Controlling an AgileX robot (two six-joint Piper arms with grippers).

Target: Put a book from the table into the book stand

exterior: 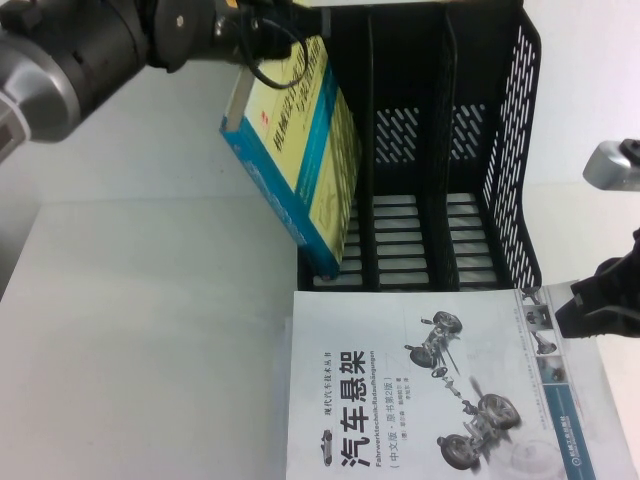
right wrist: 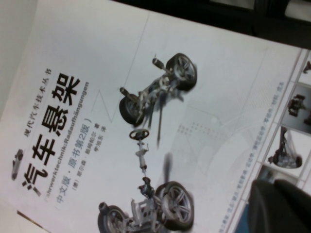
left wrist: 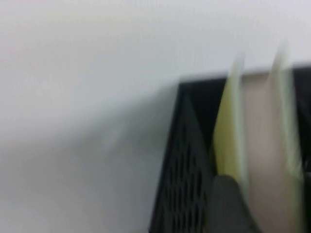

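The book, pale yellow-green with a teal band and spine, hangs tilted in the air. Its lower corner dips into the leftmost slot of the black book stand. My left gripper is shut on the book's upper end, above the stand's left side. In the left wrist view one dark finger presses against the book's cover next to the page edges, with the stand's perforated wall beside it. My right gripper is shut and empty, low at the right of the table.
A white-grey book with a car suspension picture lies flat in front of the stand, filling the right wrist view. My right gripper's fingers hover over its right edge. The stand's middle and right slots hold nothing.
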